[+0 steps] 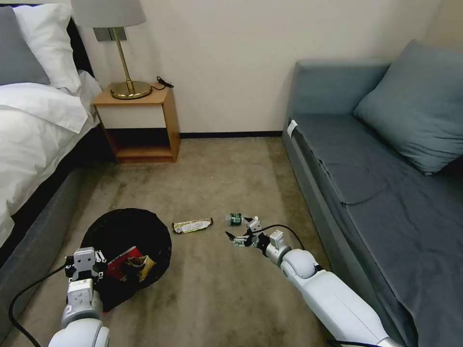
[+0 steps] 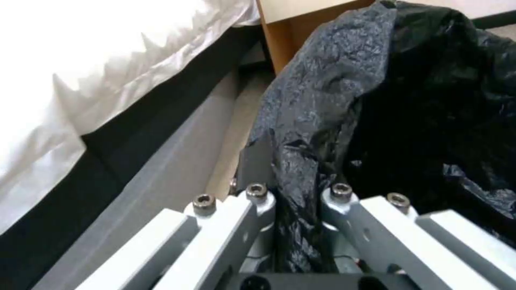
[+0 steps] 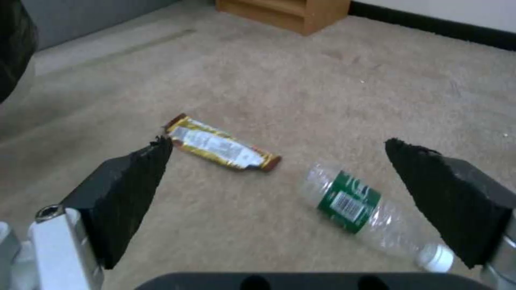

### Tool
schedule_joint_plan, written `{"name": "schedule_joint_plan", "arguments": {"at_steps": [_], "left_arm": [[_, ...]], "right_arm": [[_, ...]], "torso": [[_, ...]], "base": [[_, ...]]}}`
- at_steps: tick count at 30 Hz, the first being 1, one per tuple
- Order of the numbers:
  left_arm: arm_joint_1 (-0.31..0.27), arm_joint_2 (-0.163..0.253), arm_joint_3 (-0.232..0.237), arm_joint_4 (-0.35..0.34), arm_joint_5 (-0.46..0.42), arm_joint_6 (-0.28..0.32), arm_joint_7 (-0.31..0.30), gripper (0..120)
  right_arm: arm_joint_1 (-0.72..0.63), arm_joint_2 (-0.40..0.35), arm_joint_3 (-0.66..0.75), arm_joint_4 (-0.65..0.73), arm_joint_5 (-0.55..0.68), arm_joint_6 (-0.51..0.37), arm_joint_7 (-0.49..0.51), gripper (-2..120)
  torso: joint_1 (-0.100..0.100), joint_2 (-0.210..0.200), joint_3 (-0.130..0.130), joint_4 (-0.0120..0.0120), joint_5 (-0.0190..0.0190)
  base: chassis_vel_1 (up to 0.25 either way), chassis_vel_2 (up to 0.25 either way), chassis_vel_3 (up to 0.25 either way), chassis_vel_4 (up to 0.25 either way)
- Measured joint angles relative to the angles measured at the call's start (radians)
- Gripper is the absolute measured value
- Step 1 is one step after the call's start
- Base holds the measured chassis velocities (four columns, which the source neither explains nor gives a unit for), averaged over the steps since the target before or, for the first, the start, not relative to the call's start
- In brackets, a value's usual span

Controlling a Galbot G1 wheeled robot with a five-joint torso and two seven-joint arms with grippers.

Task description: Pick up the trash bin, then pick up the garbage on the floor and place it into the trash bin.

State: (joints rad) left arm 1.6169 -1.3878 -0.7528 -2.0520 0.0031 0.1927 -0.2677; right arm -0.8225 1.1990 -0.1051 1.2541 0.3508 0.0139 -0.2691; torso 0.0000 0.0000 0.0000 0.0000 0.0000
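While the left gripper [image 1: 85,268] pinches the bag-lined rim of the trash bin [image 1: 126,231] beside the bed [image 1: 34,144], the right gripper [image 1: 241,230], fingers spread, hangs over the carpet [image 1: 217,299] near the bottle [image 1: 236,219] and snack wrapper [image 1: 192,225].

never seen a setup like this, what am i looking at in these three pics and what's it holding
It is a two-armed robot tidying a bedroom. The wide picture comes from its head camera; the others come from cameras on each wrist. The left gripper is shut on the rim of the trash bin, pinching its black bag. A red-and-white packet and brown paper bag already lie inside. The right gripper hangs open and empty above the carpet, where a snack wrapper and a clear bottle lie.
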Motion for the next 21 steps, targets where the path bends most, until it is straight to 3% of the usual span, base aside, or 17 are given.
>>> {"name": "schedule_joint_plan", "arguments": {"at_steps": [21], "left_arm": [[0.01, 0.001, -0.008, 0.014, -0.002, -0.014, 0.0, 4]], "right_arm": [[-0.018, 0.022, 0.0, -0.029, -0.048, 0.015, -0.009, 100]], "torso": [[0.0, 0.0, 0.0, 0.0, 0.0]], "base": [[-0.151, 0.152, 0.152, -0.156]]}}
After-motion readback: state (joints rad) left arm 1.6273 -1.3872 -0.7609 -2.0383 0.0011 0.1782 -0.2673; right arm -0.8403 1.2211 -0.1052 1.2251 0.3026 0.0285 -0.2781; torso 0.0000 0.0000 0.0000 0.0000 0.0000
